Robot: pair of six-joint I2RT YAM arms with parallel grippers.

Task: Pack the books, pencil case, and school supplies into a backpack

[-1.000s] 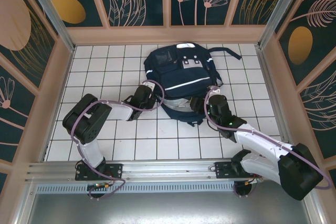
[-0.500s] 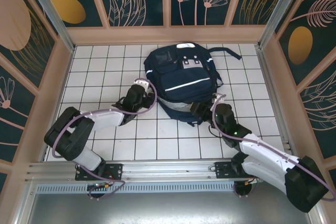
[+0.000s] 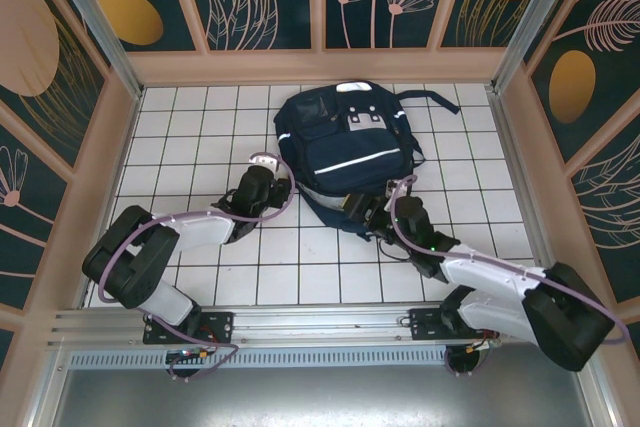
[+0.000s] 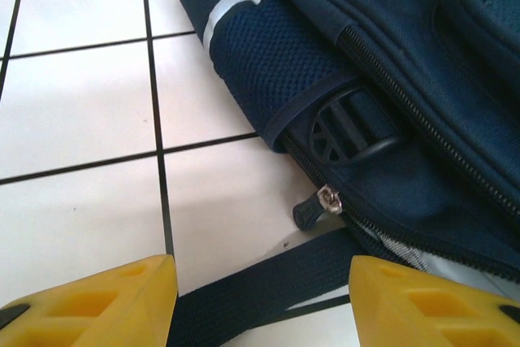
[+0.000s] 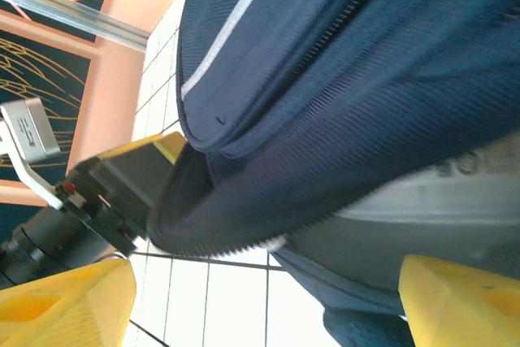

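Two grippers work the near end of the backpack [image 3: 345,137], which lies mid-table with its long axis running away from my bases. My left gripper [image 4: 262,274], jaws apart and empty, faces the zipper pull [image 4: 317,206] just ahead, so this arm is nearer to it. My right gripper [image 5: 266,270], spread wide and empty, fronts the pack's gaping edge.

No legible txt; print [image 5: 460,163] on backpack [image 5: 349,87] too blurred.

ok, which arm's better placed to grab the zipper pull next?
Left. The left gripper is open and faces the zipper pull, which sits just ahead at the backpack edge. The right gripper is at the open flap instead.
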